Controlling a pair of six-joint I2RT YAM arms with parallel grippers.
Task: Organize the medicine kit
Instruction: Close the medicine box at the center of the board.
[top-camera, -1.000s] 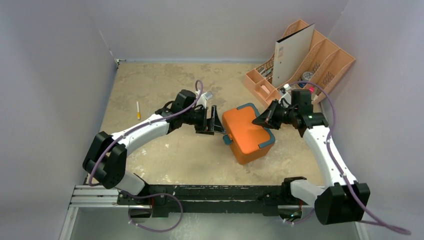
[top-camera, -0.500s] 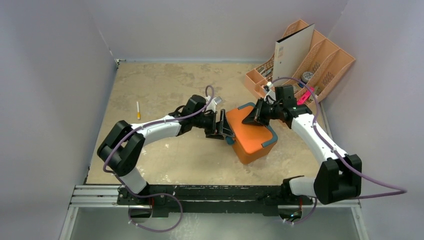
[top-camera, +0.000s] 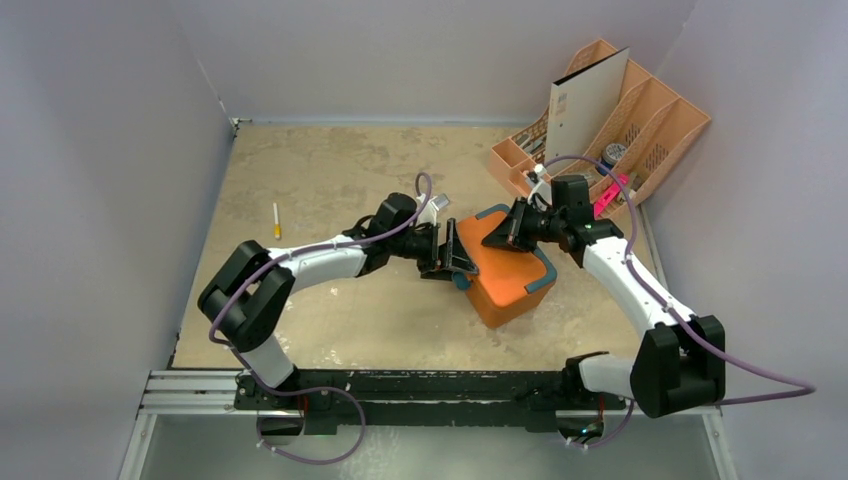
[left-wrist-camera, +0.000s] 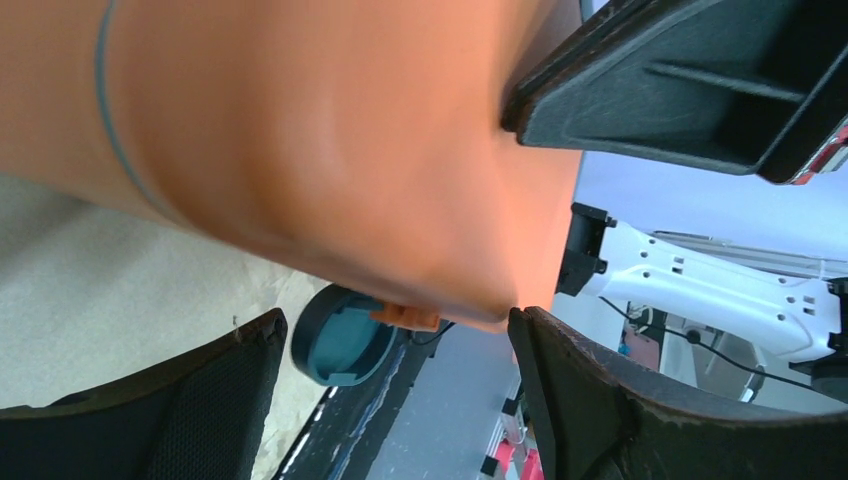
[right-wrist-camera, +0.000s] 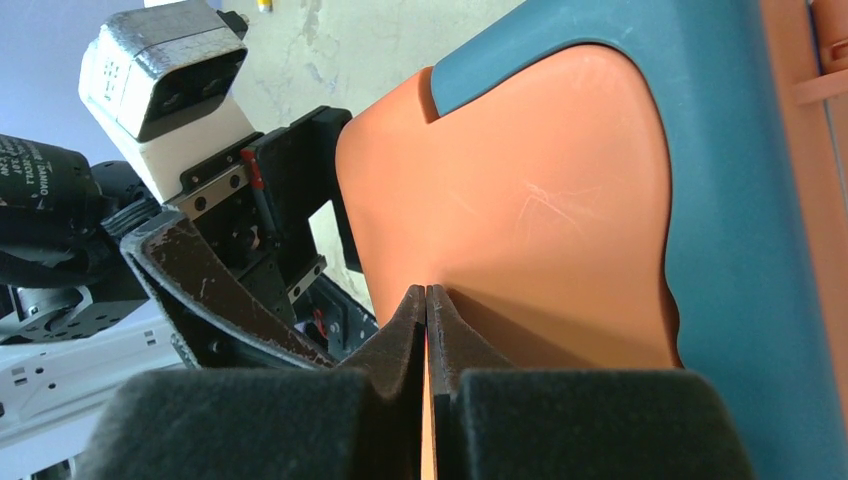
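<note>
Medicine kit (top-camera: 512, 275) shut, mid-frame, between both arms.
Left gripper (top-camera: 458, 252) spread wide around its latch (left-wrist-camera: 340, 350) end; right gripper (top-camera: 492, 238) pinched closed on the lid. Rigid, smooth plastic, probably slippery: grasp opposite walls.

Lab test cell: plain grey walls (top-camera: 100, 150), aluminium rail (top-camera: 190, 392).

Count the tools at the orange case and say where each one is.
2. The left tool, open, straddles the left end of the bright orange rectangular plastic case. The right tool, shut, rests its tip on the lid. No others visible.
</note>
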